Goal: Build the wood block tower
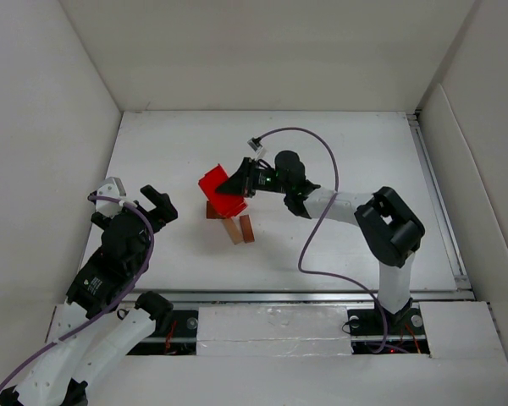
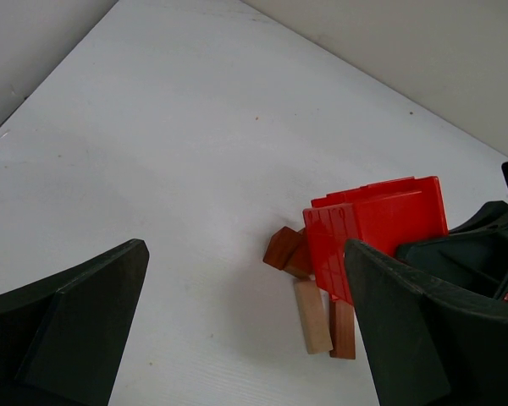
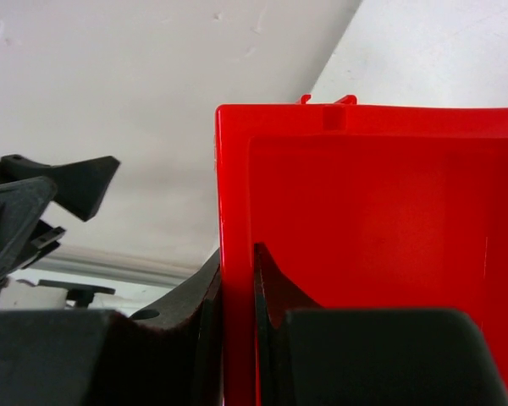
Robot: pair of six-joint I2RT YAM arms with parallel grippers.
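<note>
1. Wood block tower: not yet built. I see only loose pieces near the middle of the counter, under the tipped red bin. A tan block lies flat beside a reddish-brown one, and another reddish-brown piece is half hidden behind the bin.
2. Risk: the bin hangs right over the pieces. If I lower or swing it, I judge it would scatter or cover them.
3. Risk: a block in the unseen part of the bin could drop onto the others.
4. Right hand: clamped on the bin's side wall, one finger inside and one outside.
5. Left hand: fingers wide apart, holding and touching nothing, at the counter's left, well apart from the pieces.
</note>
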